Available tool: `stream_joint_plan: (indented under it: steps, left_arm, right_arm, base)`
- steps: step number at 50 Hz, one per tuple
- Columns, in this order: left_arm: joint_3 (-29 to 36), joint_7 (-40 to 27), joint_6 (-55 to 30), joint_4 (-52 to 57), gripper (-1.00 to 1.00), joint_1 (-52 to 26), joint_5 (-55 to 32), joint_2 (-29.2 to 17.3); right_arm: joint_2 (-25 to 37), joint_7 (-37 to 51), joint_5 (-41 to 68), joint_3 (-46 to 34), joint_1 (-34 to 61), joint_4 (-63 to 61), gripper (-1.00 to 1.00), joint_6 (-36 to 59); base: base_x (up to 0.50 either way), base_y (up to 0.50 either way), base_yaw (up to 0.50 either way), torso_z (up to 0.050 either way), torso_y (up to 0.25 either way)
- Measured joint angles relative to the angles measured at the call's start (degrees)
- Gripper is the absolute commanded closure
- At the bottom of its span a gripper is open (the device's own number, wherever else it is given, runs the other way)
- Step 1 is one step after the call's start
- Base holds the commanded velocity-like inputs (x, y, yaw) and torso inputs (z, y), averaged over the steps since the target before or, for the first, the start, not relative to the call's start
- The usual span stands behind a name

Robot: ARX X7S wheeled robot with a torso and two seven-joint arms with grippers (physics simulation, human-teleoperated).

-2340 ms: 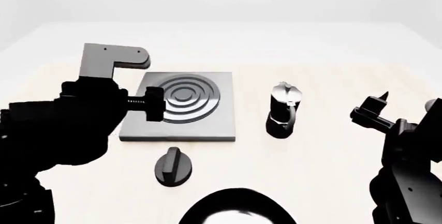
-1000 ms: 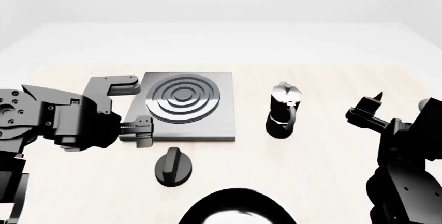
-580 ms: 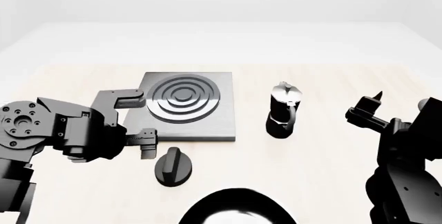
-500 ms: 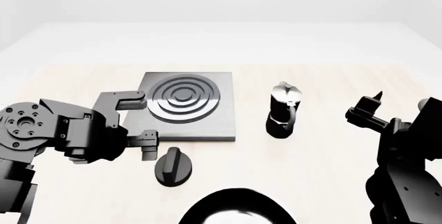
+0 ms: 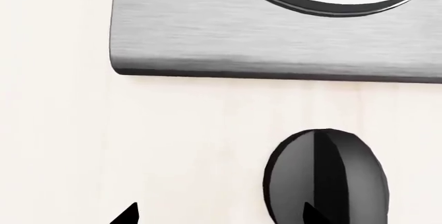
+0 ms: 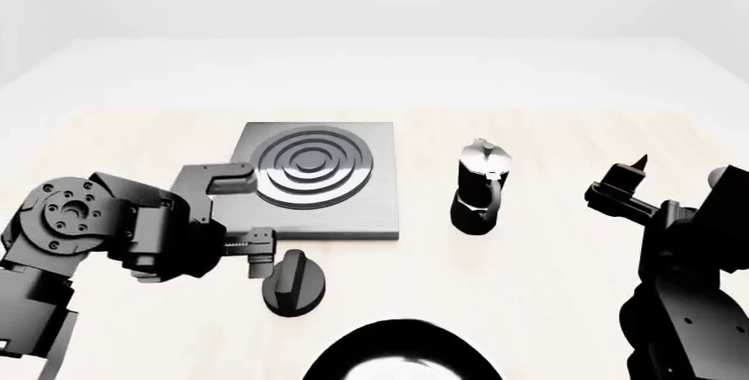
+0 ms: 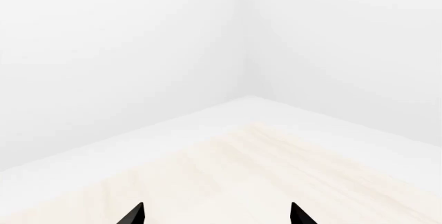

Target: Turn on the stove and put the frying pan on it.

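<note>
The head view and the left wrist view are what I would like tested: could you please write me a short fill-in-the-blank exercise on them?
1. The left gripper hovers beside the small black ____.
2. The moka pot stands to the ____ of the stove in the head view.
3. The stove's burner rings are ____ in shape.
4. On the stove there rests ____.

Missing words: knob; right; round; nothing

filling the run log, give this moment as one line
left tool: open, beside small black round knob | right tool: open, raised, idle | flat grey metal stove: bare
</note>
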Motion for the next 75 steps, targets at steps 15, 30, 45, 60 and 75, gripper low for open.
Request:
stream_joint_plan:
  steps: [15,30,45,60,75]
  left_arm:
    - [2.3,4.7,1.5,-2.7,-1.0,-0.1,2.4,0.8]
    - [4.4,8.9,2.8,-5.5,-1.0,0.0,4.4,1.7]
    - [5.8,11.1,3.4,-7.5,-1.0,0.0,5.5,2.4]
    - [7.2,13.4,4.1,-9.5,-1.0,-0.1,6.8,3.1]
    - [8.1,15.1,4.1,-9.3,-1.0,-0.3,8.2,3.3]
  right_arm:
    - [0.2,0.3,0.4,0.0,-0.1,-0.2,-1.0,0.0]
    - [0.4,0.5,0.8,-0.2,-0.2,-0.2,-1.0,-0.1]
    - [0.7,0.7,1.2,-0.3,-0.2,-0.1,-1.0,-0.1]
    - [0.8,1.0,1.7,-0.3,-0.1,-0.2,-1.0,0.0]
    - [1.0,1.2,2.0,-0.5,-0.2,-0.3,-1.0,-0.1]
  base:
    - [0.0,0.0,0.0,0.0,0.0]
    - [0.0,0.0,0.0,0.0,0.0]
    - [0.0,0.0,0.0,0.0,0.0]
    - [0.0,0.0,0.0,0.0,0.0]
    - [0.0,0.0,0.0,0.0,0.0]
